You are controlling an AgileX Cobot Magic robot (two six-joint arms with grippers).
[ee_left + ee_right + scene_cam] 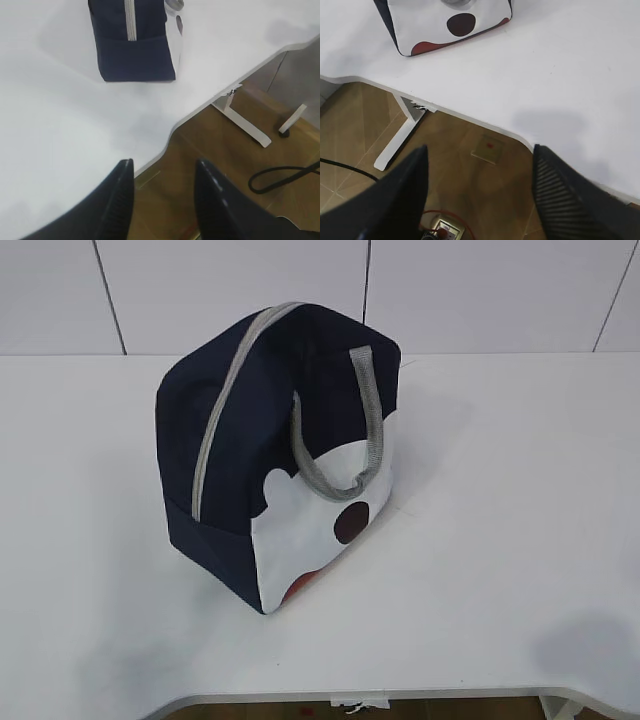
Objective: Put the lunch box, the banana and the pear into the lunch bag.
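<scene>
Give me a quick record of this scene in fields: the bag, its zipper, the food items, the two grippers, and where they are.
lunch bag: upright on the white table, alone
zipper: looks shut along the visible length
lunch box, banana, pear: not visible in any view
left gripper: empty, jaws apart, above the table's near edge
right gripper: empty, jaws wide apart, off the near edge over the floor
contact with bag: none

No text, brand, number or label can be read in any view. The only marks are on the lunch bag (270, 450) — its white panel (435, 25) carries a plain dark-red dot (461, 24) and a red curved patch (427, 47) at the bottom edge — shapes, not letters.
</scene>
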